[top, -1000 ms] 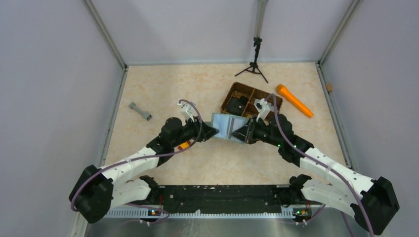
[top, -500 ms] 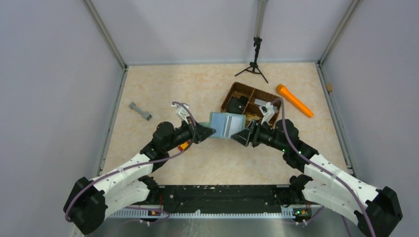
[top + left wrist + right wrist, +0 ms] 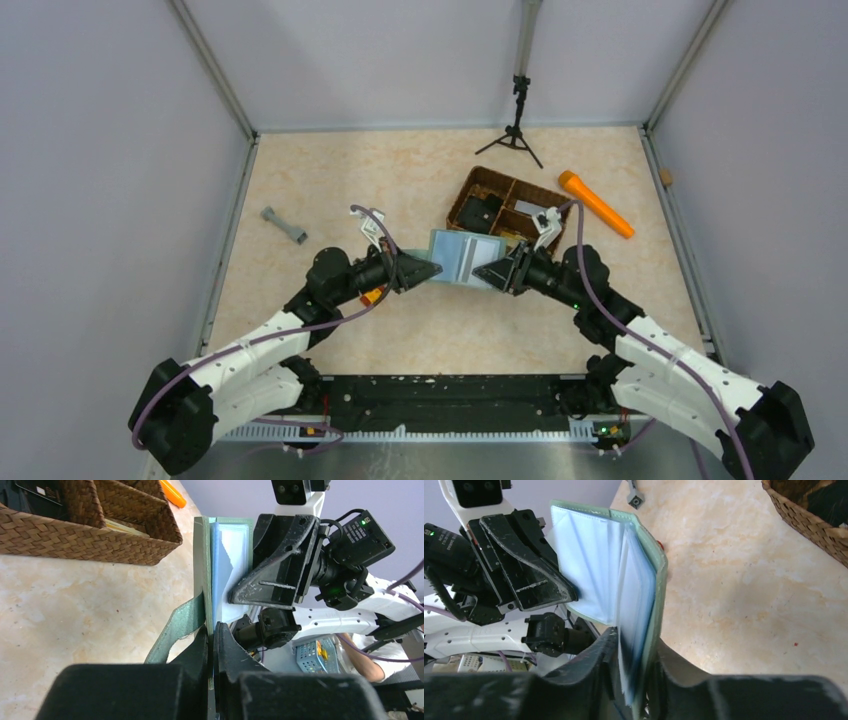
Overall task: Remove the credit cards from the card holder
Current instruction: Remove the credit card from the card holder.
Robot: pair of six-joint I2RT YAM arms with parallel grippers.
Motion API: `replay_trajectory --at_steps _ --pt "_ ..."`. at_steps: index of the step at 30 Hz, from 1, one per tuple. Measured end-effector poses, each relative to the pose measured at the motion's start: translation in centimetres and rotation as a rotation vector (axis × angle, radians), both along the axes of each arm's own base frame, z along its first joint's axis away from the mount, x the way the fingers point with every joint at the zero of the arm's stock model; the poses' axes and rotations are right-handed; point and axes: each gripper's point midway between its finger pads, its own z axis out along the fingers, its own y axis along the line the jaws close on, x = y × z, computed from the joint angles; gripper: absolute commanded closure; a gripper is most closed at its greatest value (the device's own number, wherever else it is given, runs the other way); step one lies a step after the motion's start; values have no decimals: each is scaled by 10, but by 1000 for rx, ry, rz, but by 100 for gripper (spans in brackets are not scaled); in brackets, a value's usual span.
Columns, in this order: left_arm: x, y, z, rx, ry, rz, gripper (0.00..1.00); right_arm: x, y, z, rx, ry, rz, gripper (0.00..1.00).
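Observation:
The sage-green card holder (image 3: 463, 258) is held open above the table between both grippers, its pale blue card sleeves facing up. My left gripper (image 3: 432, 270) is shut on its left edge; in the left wrist view the jaws pinch the green cover (image 3: 204, 570) with its strap hanging. My right gripper (image 3: 484, 272) is shut on its right half; in the right wrist view the fingers clamp the cover and the sleeves (image 3: 634, 585). No loose credit card shows.
A brown woven divided basket (image 3: 508, 208) with dark items sits just behind the holder. An orange flashlight (image 3: 595, 203) lies to its right, a grey dumbbell-shaped piece (image 3: 284, 225) at the left, a small tripod (image 3: 516, 132) at the back. A small orange object (image 3: 371, 296) lies under the left arm.
Both grippers and the card holder have shifted slightly; the left arm drew back toward the left and the right gripper moved a little right and back, with the holder spread open between them.

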Motion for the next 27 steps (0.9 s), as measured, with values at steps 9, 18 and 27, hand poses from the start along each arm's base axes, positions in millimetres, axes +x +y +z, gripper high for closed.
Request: replay_trajectory --at_steps 9,18,27 --pt "-3 0 2 -8 7 -11 100 0 -6 7 51 -12 -21 96" --pt "-8 -1 7 -25 4 -33 100 1 -19 4 78 -12 -45 67" --pt "-8 -5 4 -31 27 -54 100 2 -19 -1 83 15 -44 51"
